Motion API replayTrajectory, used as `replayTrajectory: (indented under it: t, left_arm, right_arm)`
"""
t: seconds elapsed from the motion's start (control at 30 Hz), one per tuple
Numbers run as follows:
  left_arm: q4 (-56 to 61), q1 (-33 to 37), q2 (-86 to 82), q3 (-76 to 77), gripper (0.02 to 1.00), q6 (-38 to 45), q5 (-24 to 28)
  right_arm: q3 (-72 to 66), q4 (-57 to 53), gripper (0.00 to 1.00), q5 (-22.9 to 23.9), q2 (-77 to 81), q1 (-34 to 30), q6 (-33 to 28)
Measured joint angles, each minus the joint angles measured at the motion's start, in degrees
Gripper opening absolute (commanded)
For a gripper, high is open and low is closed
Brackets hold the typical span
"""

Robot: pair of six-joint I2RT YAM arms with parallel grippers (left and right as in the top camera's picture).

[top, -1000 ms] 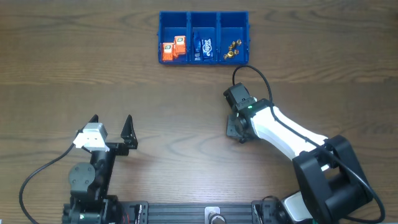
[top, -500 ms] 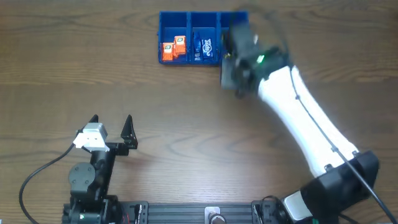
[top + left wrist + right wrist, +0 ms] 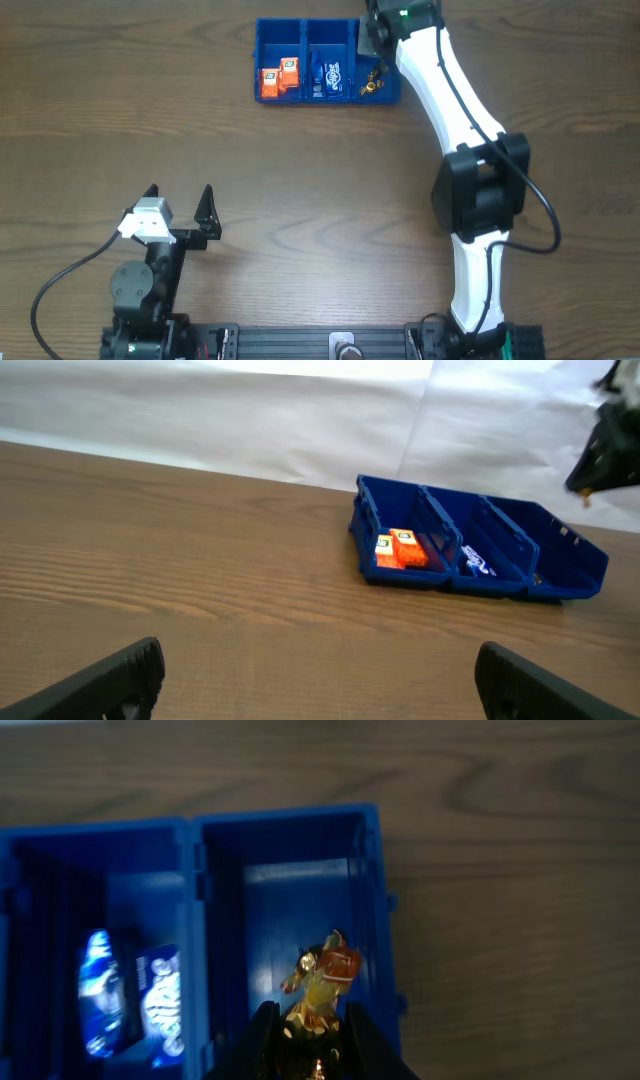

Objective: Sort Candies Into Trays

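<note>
The gold candy sits between the jaws of the right gripper. The jaws stand close together on its wrapper, so I judge it clamped rather than merely resting there.

The candy hangs directly over the right compartment of the blue tray, inside the compartment walls and nearer its near end than its far end. The release therefore calls for a straight drop, with no sideways correction. The candy is roughly round, so it has no long axis to align with the compartment.

More gold pieces lie at the near end of that same compartment. The middle compartment holds blue candies and the left one holds orange candies. The divider between the middle and right compartments lies just left of the jaws. It is one edge the candy could catch on.

The tray stands at the far side of the bench. The left gripper hangs at the near left, well apart from the tray, with its jaws wide apart and empty. The right arm is plainly the nearer one.
</note>
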Motion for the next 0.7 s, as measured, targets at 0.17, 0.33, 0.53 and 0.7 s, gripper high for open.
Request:
replayTrajectory:
  t: [0.17,0.33,0.53,0.7]
  left_arm:
    - [0.0,0.0,0.0,0.0,0.998,0.0,0.0]
    - [0.0,0.0,0.0,0.0,0.998,0.0,0.0]
    - [0.0,0.0,0.0,0.0,0.998,0.0,0.0]
    - [0.0,0.0,0.0,0.0,0.998,0.0,0.0]
  right_arm:
    - [0.0,1.6,0.411,-1.3,1.9,-0.3,-0.7]
    - [0.1,1.7,0.632,-2.3,1.9,-0.3,-1.0]
    - [0.0,0.8,0.669,-3.2,1.5,-0.4,-1.8]
    - [-4.2,1.0,0.706,-2.0,-8.0,-0.4,-3.3]
